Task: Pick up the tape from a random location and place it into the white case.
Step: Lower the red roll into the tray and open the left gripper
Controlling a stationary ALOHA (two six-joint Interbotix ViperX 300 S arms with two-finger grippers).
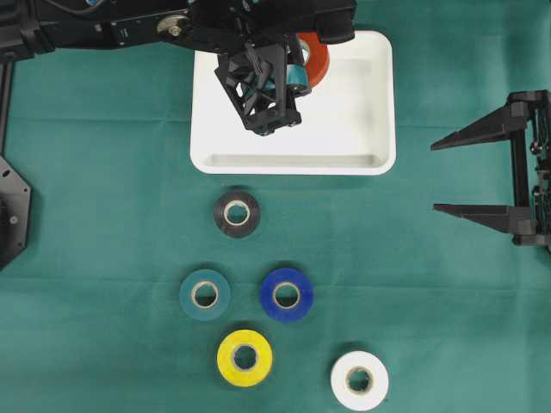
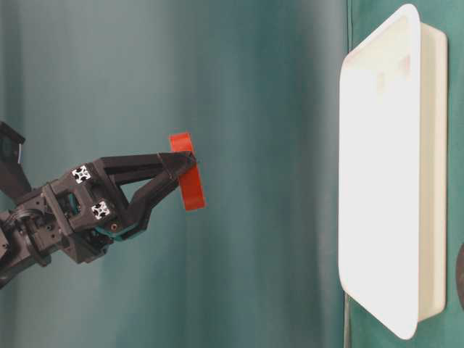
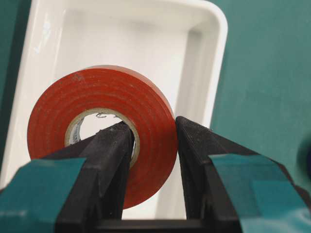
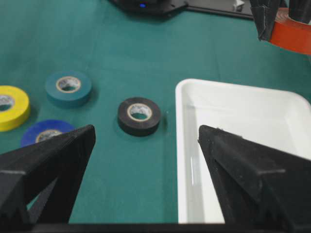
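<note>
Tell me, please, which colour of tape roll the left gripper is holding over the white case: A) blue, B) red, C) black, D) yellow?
B: the left gripper is clamped on the red tape roll above the white case, one finger through its core; the other rolls lie on the cloth.

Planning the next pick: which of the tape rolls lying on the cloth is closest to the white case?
The black roll. It lies just below the white case's near rim, while the teal, blue, yellow and white rolls lie farther down.
</note>
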